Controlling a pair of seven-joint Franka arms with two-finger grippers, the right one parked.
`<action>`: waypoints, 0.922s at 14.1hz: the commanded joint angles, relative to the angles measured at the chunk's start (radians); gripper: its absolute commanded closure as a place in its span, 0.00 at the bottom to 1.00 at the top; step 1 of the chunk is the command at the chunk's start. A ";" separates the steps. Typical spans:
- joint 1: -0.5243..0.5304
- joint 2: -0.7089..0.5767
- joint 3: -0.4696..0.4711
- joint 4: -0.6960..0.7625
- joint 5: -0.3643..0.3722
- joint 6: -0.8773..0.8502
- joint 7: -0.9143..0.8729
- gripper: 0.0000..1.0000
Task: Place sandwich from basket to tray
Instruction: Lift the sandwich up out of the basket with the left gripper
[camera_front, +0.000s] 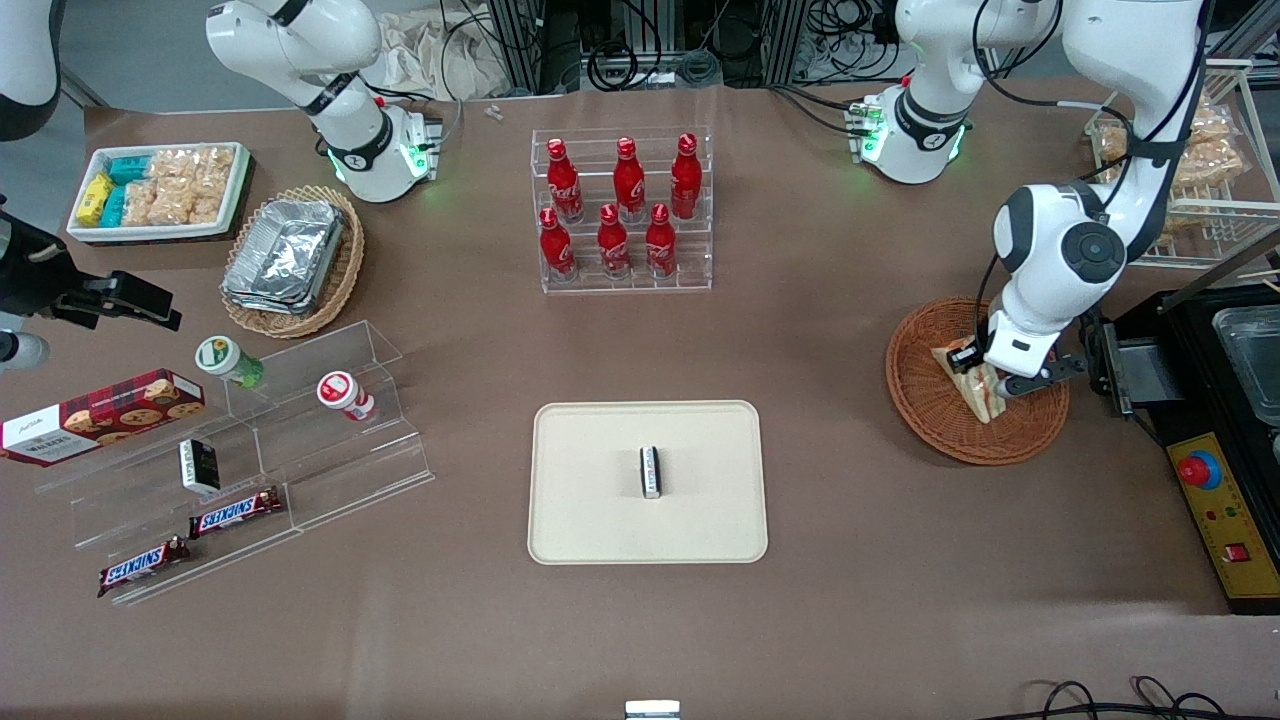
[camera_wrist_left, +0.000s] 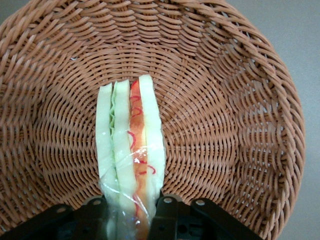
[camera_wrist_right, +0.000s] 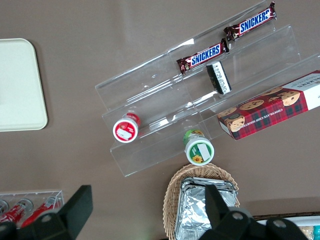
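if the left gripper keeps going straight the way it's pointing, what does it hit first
The gripper points down into the basket, fingers either side of the sandwich. It would probably meet the woven basket floor first; depth is unclear.

The pincer probably hides the sandwich's near end.

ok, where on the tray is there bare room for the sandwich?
The tray is bare all around the small black-and-white bar at its middle; the widest patches lie along both short ends. The gripper is in the basket, its fingers either side of the sandwich. Bare table lies between basket and tray.
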 joint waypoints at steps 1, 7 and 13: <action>-0.003 -0.061 -0.001 0.041 0.007 -0.098 -0.009 1.00; -0.014 -0.027 -0.009 0.576 0.007 -0.758 0.066 1.00; -0.080 0.042 -0.047 0.892 -0.018 -0.974 0.113 1.00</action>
